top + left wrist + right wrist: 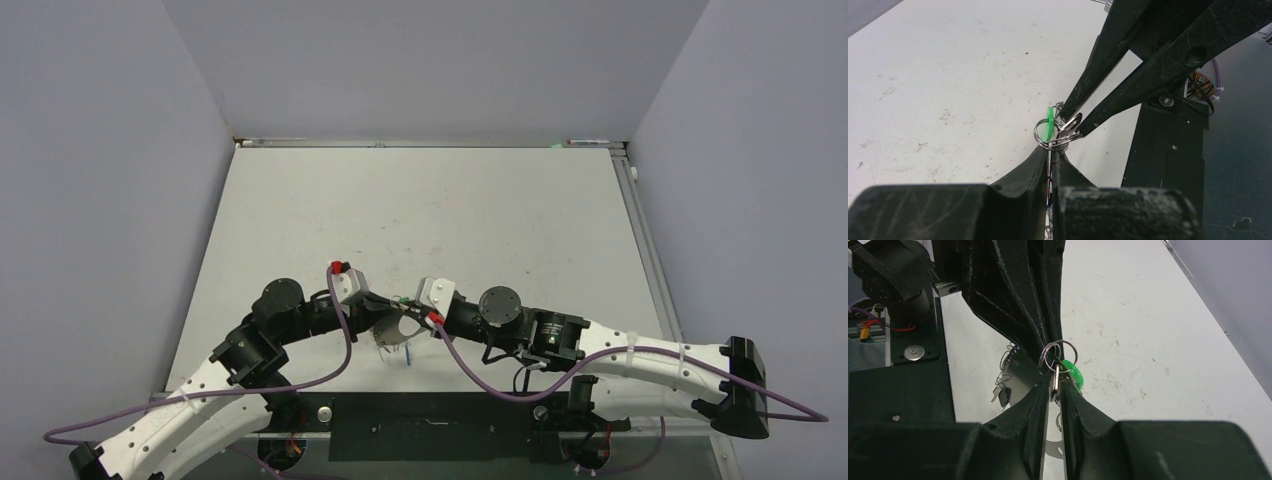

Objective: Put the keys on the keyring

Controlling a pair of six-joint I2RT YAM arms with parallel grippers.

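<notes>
My two grippers meet tip to tip above the near middle of the table. My left gripper [386, 306] [1054, 153] is shut on the thin rim of the keyring [388, 336], which hangs below it. A small split ring [1044, 136] [1058, 354] stands at its tips. My right gripper [413, 306] [1054, 388] is closing on a silver key [1053, 380] with a green tag [1049, 121] [1071, 374], held against that split ring. More keys [1002, 390], one with a dark tag, hang from the keyring in the right wrist view. The red tag is not visible.
A black base plate [430, 428] runs along the table's near edge between the arm bases. Purple cables [470, 372] loop off both wrists. Grey walls close the left, far and right sides of the white table [430, 210].
</notes>
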